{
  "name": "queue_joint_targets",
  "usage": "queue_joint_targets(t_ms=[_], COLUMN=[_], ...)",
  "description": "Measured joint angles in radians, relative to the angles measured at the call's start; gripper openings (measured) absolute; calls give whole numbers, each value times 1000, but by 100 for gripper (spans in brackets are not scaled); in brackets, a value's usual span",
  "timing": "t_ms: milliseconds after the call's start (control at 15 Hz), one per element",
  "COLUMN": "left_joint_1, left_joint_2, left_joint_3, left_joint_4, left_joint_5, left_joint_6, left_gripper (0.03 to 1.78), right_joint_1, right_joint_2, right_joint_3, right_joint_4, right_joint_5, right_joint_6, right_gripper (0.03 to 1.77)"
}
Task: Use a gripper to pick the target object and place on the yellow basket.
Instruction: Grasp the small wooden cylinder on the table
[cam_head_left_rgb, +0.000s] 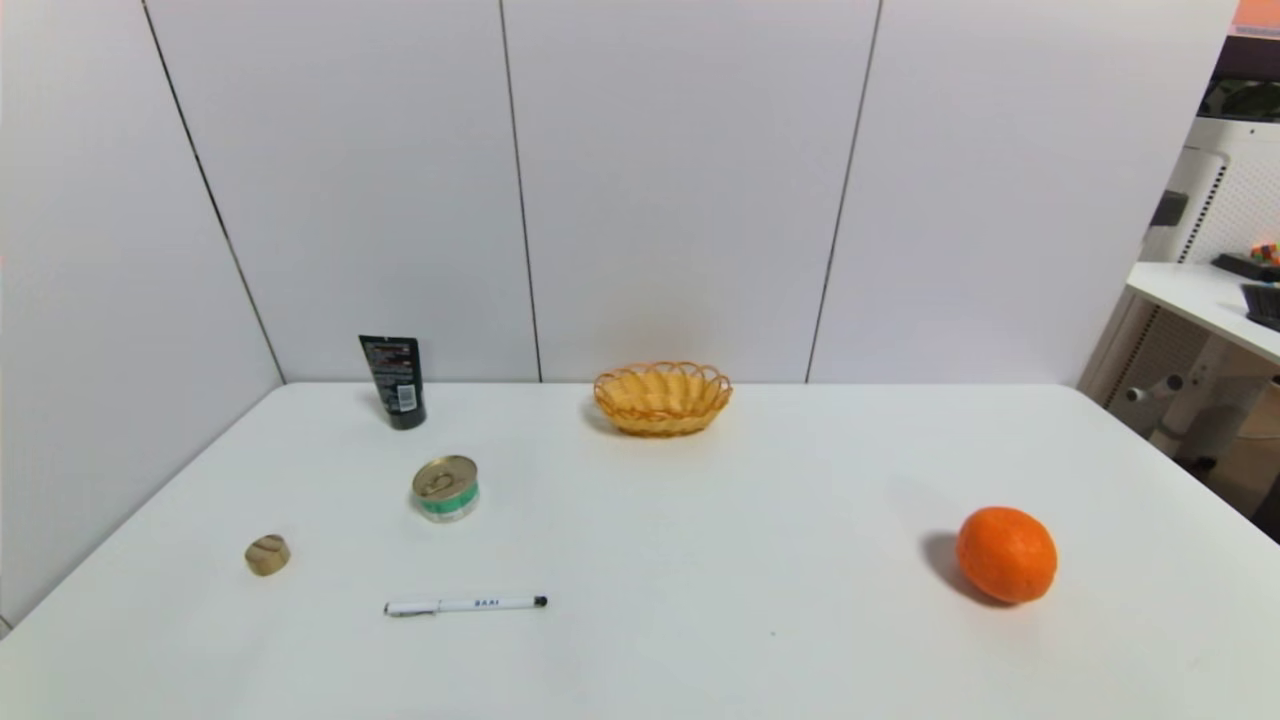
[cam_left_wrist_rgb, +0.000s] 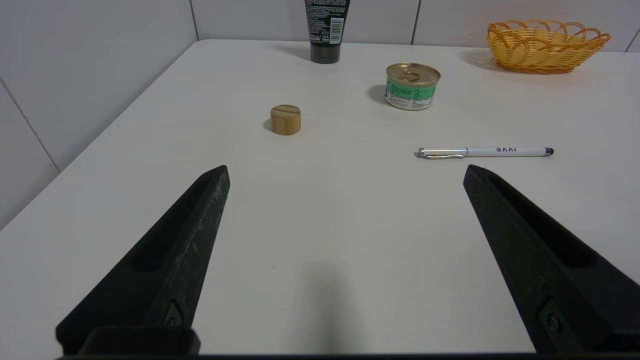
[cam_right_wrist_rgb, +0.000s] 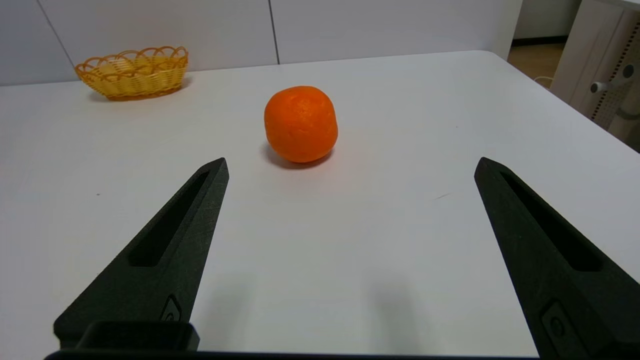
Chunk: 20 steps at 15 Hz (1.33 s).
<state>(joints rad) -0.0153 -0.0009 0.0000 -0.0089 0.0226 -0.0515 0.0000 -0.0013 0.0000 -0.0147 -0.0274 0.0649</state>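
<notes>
The target object (cam_head_left_rgb: 267, 554), a small tan wooden puck with a slot across its top, sits on the white table (cam_head_left_rgb: 700, 600) at the lower left of the head view, alone and untouched. Up and to its right stands a tin can (cam_head_left_rgb: 445, 488) with a gold lid and green band, and below that a white pen (cam_head_left_rgb: 466, 604) lies on its side. A black tube (cam_head_left_rgb: 394, 381) stands on its cap at the back of the table, upper left of centre, near the wall. The yellow basket (cam_head_left_rgb: 662, 398) rests at the far edge, around the middle of the frame, well apart from the wooden piece. An orange (cam_head_left_rgb: 1006, 555) sits off at the right.

Neither arm shows in the head view. In the left wrist view, the left gripper (cam_left_wrist_rgb: 345, 172) hangs above the table with its black fingers (cam_left_wrist_rgb: 200, 215) spread wide, holding nothing; the puck lies ahead between them, near the centre of that frame. In the right wrist view, the right gripper (cam_right_wrist_rgb: 350, 167) is likewise spread wide and empty, the orange lying just beyond its fingertips and the basket at the upper left.
</notes>
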Motion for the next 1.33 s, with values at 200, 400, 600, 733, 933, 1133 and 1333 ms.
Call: queue_joint_targets(t_ms=[200, 400, 600, 733, 933, 1133, 1333], left_joint_1=[0, 0, 0, 0, 0, 0, -3], left_joint_2=[0, 0, 0, 0, 1, 63, 256], left_joint_3=[0, 0, 0, 0, 0, -46, -282], left_joint_4=[0, 0, -1, -9, -2, 12, 61], left_joint_5=[0, 0, 0, 2, 7, 9, 7], left_joint_6=[0, 0, 0, -3, -1, 2, 15], left_gripper=[169, 169, 169, 169, 169, 169, 169], right_joint_1=[0, 0, 0, 0, 0, 0, 0], right_joint_2=[0, 0, 0, 0, 0, 0, 0], right_joint_3=[0, 0, 0, 0, 0, 0, 0], right_joint_4=[-1, 0, 0, 0, 0, 0, 0], right_joint_5=[0, 1, 0, 0, 0, 0, 0], right_joint_6=[-1, -1, -1, -1, -1, -1, -1], right_gripper=[170, 170, 170, 170, 170, 170, 170])
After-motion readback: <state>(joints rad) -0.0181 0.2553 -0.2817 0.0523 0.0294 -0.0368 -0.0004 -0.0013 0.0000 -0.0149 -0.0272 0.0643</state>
